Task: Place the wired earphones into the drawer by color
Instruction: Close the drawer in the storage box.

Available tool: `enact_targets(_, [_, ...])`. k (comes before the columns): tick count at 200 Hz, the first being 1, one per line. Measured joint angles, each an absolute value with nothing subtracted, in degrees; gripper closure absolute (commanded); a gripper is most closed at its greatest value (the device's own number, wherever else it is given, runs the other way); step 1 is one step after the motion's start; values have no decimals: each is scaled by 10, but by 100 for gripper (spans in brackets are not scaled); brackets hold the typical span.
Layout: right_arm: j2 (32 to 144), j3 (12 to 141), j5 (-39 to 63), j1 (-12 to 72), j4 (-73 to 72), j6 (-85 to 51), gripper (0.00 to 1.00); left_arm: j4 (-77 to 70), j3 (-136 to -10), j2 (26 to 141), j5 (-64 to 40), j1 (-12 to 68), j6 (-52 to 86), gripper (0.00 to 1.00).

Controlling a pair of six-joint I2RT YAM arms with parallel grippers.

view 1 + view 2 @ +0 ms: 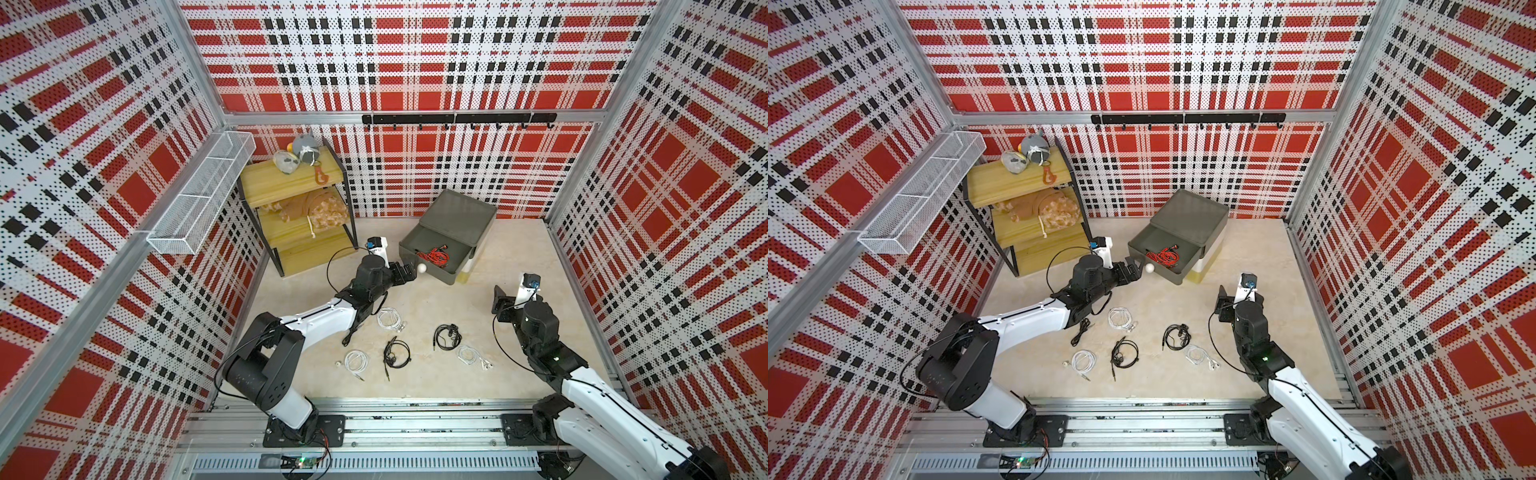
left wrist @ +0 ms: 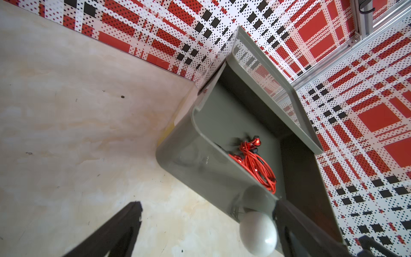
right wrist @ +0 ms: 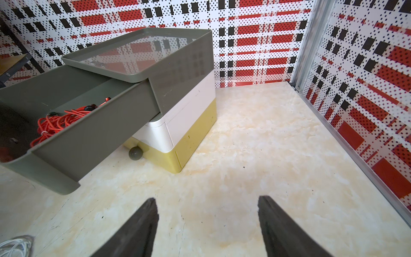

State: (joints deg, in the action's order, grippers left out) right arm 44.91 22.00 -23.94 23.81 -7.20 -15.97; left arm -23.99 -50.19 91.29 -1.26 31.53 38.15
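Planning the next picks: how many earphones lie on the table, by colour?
white earphones: 3
black earphones: 3, one partly under the left arm
total: 6

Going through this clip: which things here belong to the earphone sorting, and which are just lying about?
Job in hand:
- red earphones in the open grey drawer
- white earphones and black earphones on the table
- three-drawer cabinet
- left gripper, open by the white knob

Lying about:
- shelf rack with plush toys
- mesh basket
- hook rail
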Motion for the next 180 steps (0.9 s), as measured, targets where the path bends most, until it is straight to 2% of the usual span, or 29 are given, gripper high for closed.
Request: enact_targets(180, [432, 216, -240, 238, -72, -159, 23, -240, -549, 963, -31, 315, 382, 1])
